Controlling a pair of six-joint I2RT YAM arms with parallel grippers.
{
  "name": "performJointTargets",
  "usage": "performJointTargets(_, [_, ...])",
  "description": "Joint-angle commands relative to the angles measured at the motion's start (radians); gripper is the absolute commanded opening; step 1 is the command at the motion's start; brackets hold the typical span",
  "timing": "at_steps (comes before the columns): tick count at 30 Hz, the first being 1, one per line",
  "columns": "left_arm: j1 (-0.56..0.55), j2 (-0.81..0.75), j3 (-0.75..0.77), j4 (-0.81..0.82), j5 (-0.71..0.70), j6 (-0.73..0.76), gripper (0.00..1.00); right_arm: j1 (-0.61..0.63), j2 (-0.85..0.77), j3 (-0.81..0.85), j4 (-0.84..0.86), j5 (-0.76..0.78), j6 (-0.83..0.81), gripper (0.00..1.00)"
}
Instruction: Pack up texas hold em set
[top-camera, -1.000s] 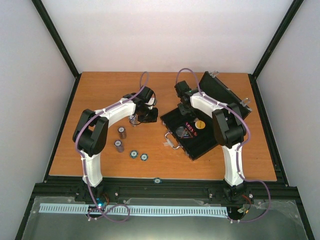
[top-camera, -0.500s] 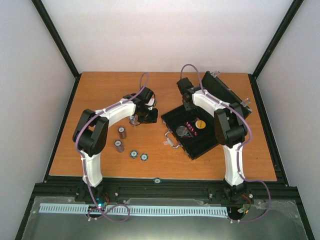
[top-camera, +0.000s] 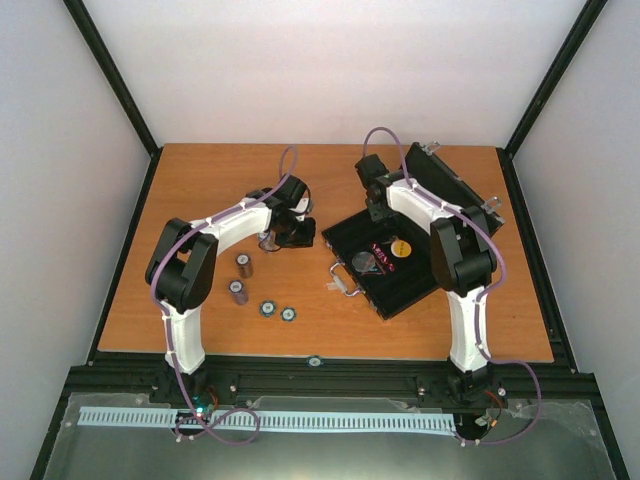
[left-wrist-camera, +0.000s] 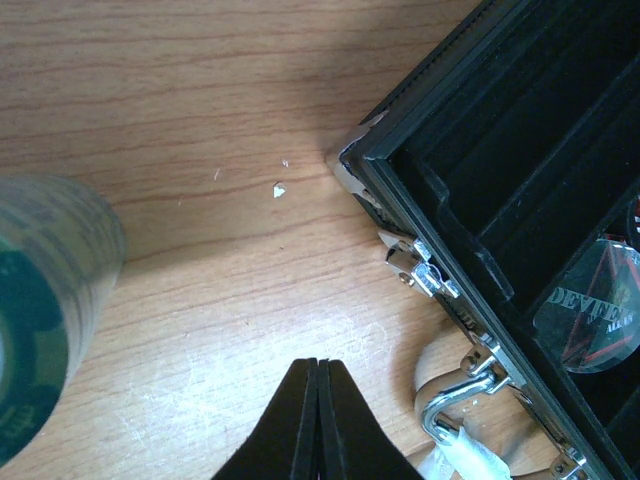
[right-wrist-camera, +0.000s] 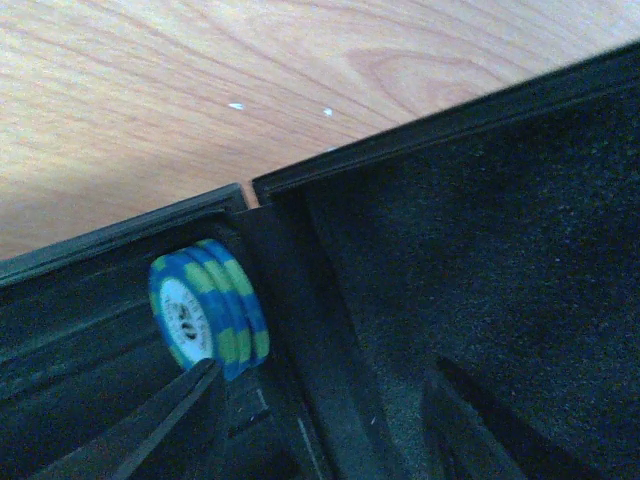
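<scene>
Right gripper (top-camera: 378, 213): hangs, jaws apart, above case (top-camera: 410, 285) corner, clear of blue-green chips (right-wrist-camera: 210, 310) slotted there. Left gripper (left-wrist-camera: 318, 375): sits clamped on nothing beside case. Leaves chip stacks (top-camera: 243, 266), loose chips (top-camera: 268, 308) on table (top-camera: 200, 180); lid (top-camera: 450, 185) up.

The top camera sat high above and behind the near edge of the table (top-camera: 200, 190), looking down toward 12 o'clock from far enough to take in all of it. The left wrist camera hung close over the table, facing down, with a corner of the case (left-wrist-camera: 520, 150) at 2 o'clock and a blurred chip stack (left-wrist-camera: 50, 300) at 9 o'clock. The right wrist camera looked from very near into the case, with a few chips (right-wrist-camera: 205, 315) at 8 o'clock. All three views shared the case.
</scene>
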Motion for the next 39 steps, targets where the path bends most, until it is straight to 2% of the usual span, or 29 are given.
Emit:
performJointTargets(1, [0.007, -0.009, 0.031, -0.009, 0.005, 0.020, 0.01, -0.005, -0.133, -0.022, 0.014, -0.088, 0.003, 0.58])
performJointTargets(8, [0.006, -0.011, 0.126, -0.078, 0.009, 0.050, 0.01, 0.010, -0.234, -0.029, -0.070, -0.161, -0.015, 0.79])
performJointTargets(9, [0.006, -0.013, 0.142, -0.094, 0.009, 0.059, 0.02, 0.016, -0.248, -0.037, -0.076, -0.171, -0.013, 0.84])
performJointTargets(11, [0.006, -0.021, 0.178, -0.125, 0.004, 0.078, 0.07, 0.025, -0.279, -0.059, -0.080, -0.195, -0.014, 0.97])
performJointTargets(12, [0.006, -0.026, 0.194, -0.142, 0.000, 0.087, 0.10, 0.030, -0.294, -0.067, -0.082, -0.203, -0.012, 1.00])
performJointTargets(15, [0.006, -0.051, 0.240, -0.195, -0.014, 0.107, 0.22, 0.034, -0.342, -0.085, -0.078, -0.256, -0.004, 1.00])
performJointTargets(18, [0.006, -0.082, 0.280, -0.241, -0.035, 0.131, 0.35, 0.033, -0.370, -0.066, -0.094, -0.351, 0.010, 1.00])
performJointTargets(21, [0.006, -0.120, 0.331, -0.289, -0.080, 0.154, 0.56, 0.036, -0.393, -0.060, -0.112, -0.417, 0.031, 1.00])
performJointTargets(22, [0.006, -0.132, 0.346, -0.305, -0.097, 0.163, 0.70, 0.042, -0.401, -0.064, -0.110, -0.428, 0.031, 1.00])
performJointTargets(23, [0.006, -0.143, 0.365, -0.319, -0.114, 0.172, 0.93, 0.052, -0.408, -0.065, -0.114, -0.425, 0.031, 1.00])
performJointTargets(24, [0.007, -0.151, 0.381, -0.334, -0.129, 0.181, 0.99, 0.067, -0.411, -0.064, -0.124, -0.420, 0.027, 1.00])
performJointTargets(29, [0.020, -0.200, 0.454, -0.405, -0.258, 0.201, 1.00, 0.227, -0.433, -0.082, -0.192, -0.343, 0.037, 1.00])
performJointTargets(34, [0.139, -0.276, 0.439, -0.465, -0.289, 0.144, 1.00, 0.342, -0.513, -0.183, -0.197, -0.343, 0.103, 1.00])
performJointTargets(37, [0.221, -0.354, 0.381, -0.492, -0.326, 0.095, 1.00, 0.409, -0.558, -0.248, -0.197, -0.324, 0.148, 0.98])
performJointTargets(39, [0.280, -0.424, 0.291, -0.479, -0.364, 0.054, 1.00, 0.452, -0.594, -0.295, -0.189, -0.320, 0.182, 0.97])
